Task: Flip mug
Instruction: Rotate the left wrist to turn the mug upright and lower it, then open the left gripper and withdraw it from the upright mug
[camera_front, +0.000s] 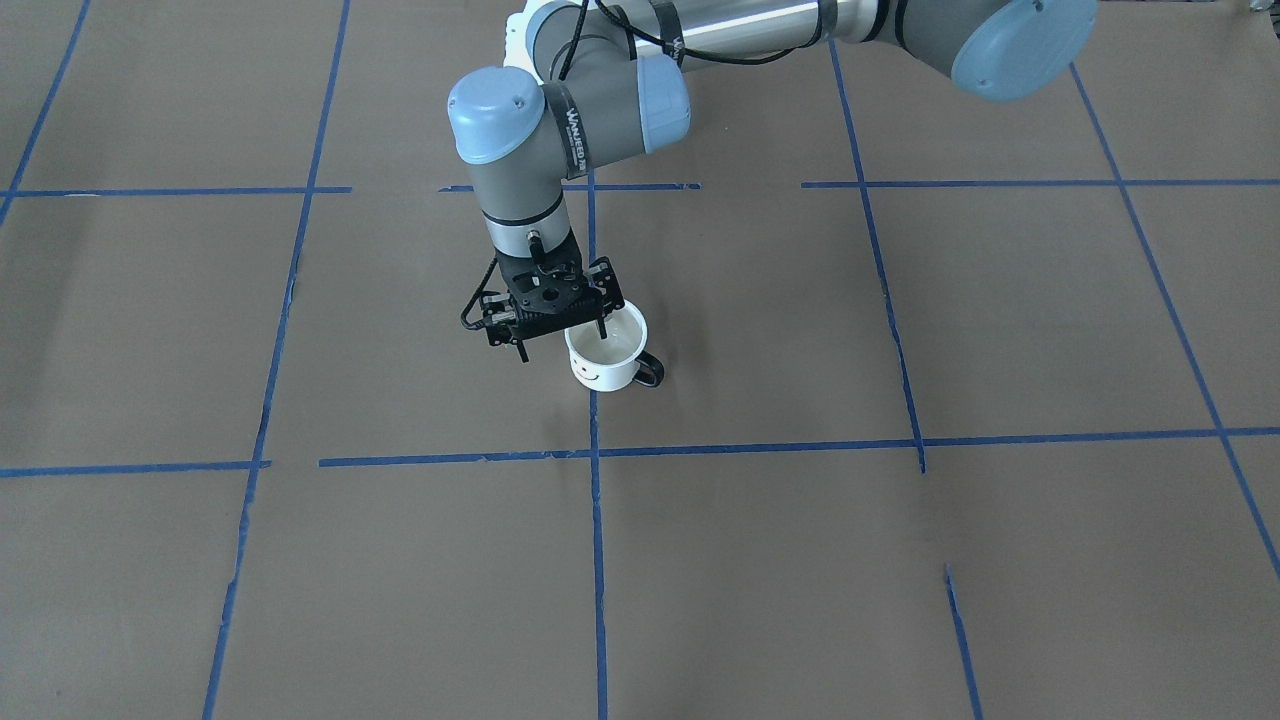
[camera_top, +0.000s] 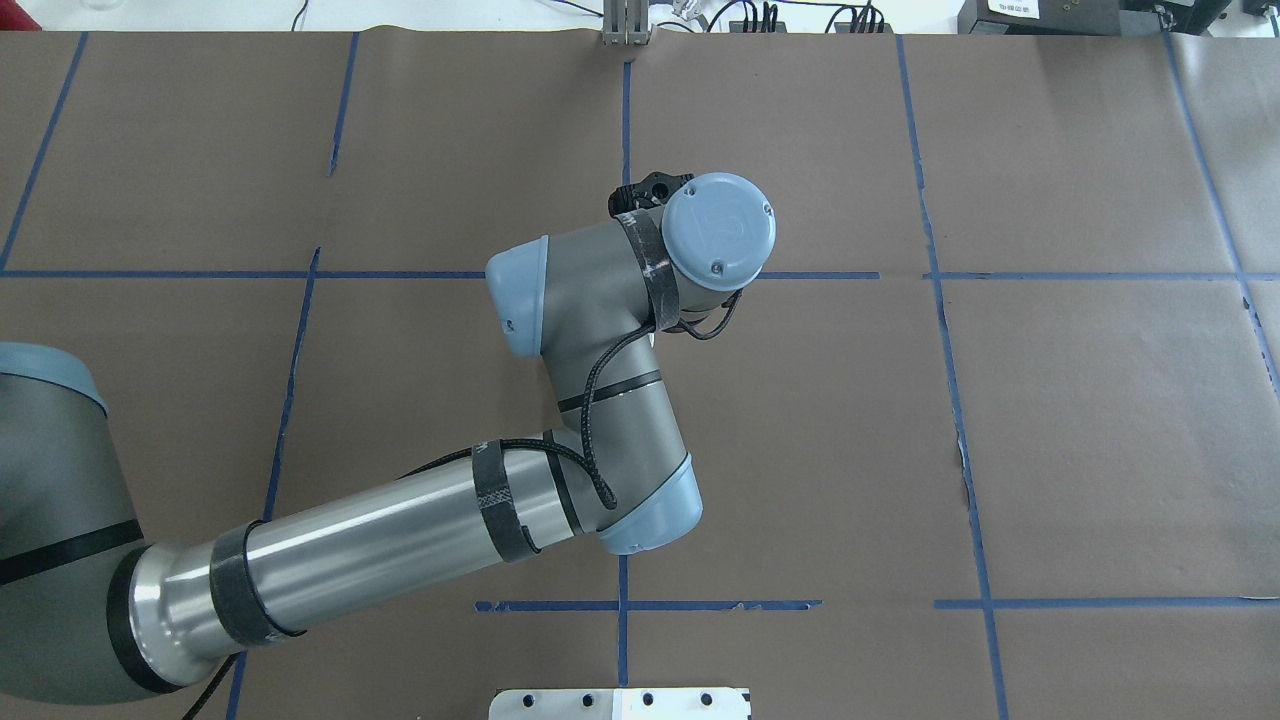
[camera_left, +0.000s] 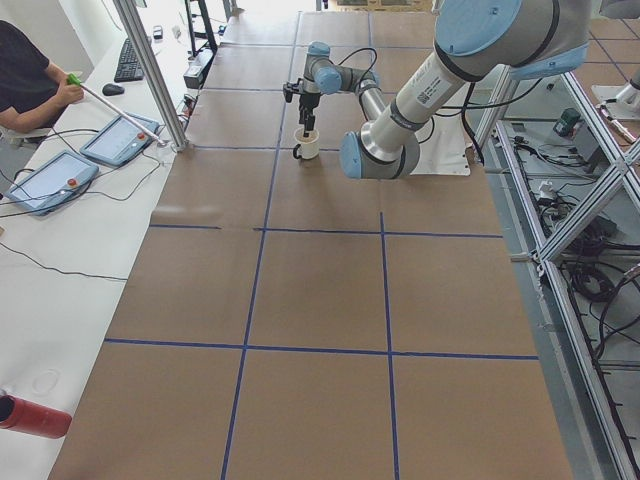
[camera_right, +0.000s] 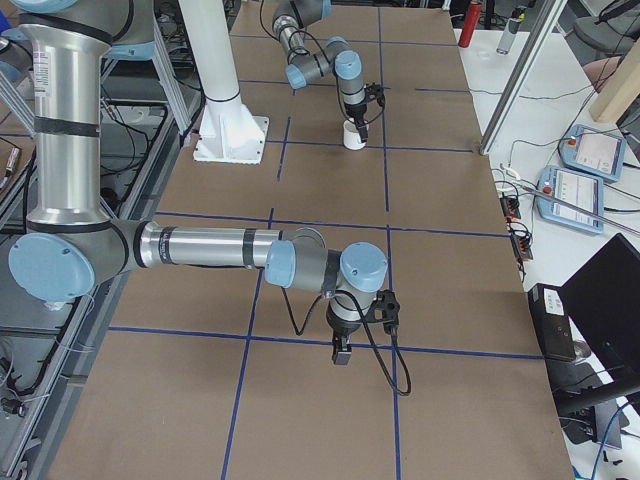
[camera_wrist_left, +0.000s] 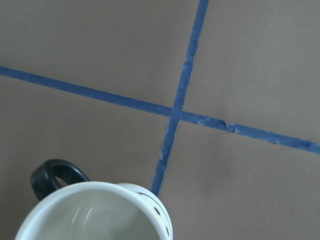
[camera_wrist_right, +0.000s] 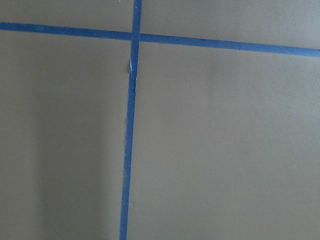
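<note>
The white mug stands upright on the brown paper, mouth up, its smiley face toward the front-facing camera and its black handle on that view's right. My left gripper hangs straight down over it and is open. One finger reaches over the mug's mouth and the other is outside, clear of the wall. The left wrist view shows the mug's rim and cream inside. In the overhead view my wrist hides the mug. My right gripper hangs low over the paper far from the mug; I cannot tell whether it is open or shut.
Brown paper with a blue tape grid covers the table. An operator sits beyond the table's far side by two teach pendants. A red cylinder lies off the paper.
</note>
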